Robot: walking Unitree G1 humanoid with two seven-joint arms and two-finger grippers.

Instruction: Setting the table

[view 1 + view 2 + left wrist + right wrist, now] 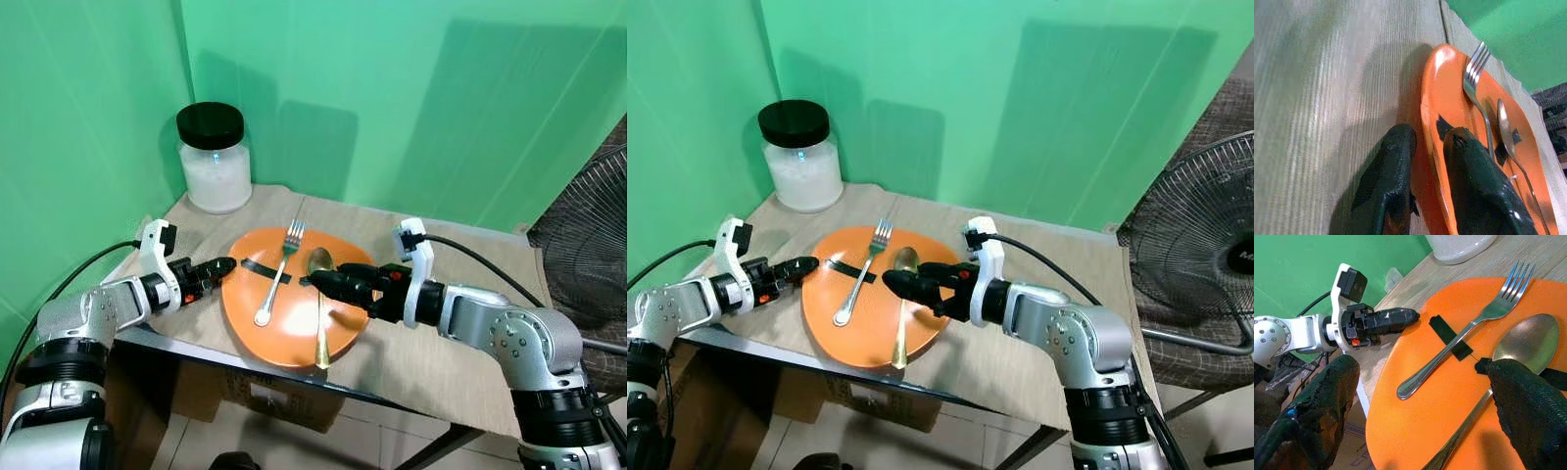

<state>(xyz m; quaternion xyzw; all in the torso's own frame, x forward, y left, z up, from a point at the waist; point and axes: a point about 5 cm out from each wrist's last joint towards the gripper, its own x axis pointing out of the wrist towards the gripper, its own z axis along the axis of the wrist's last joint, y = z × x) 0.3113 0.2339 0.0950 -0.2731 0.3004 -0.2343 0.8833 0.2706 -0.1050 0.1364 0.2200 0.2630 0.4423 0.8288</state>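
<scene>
plate (294, 338): 1 | fork (281, 272): 1 | spoon (320, 311): 1 | jar (215, 162): 1 | fan (1200, 259): 1

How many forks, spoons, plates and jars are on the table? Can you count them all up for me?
Forks: 1, the fork
Spoons: 1, the spoon
Plates: 1, the orange plate
Jars: 1, the jar
Total: 4
</scene>
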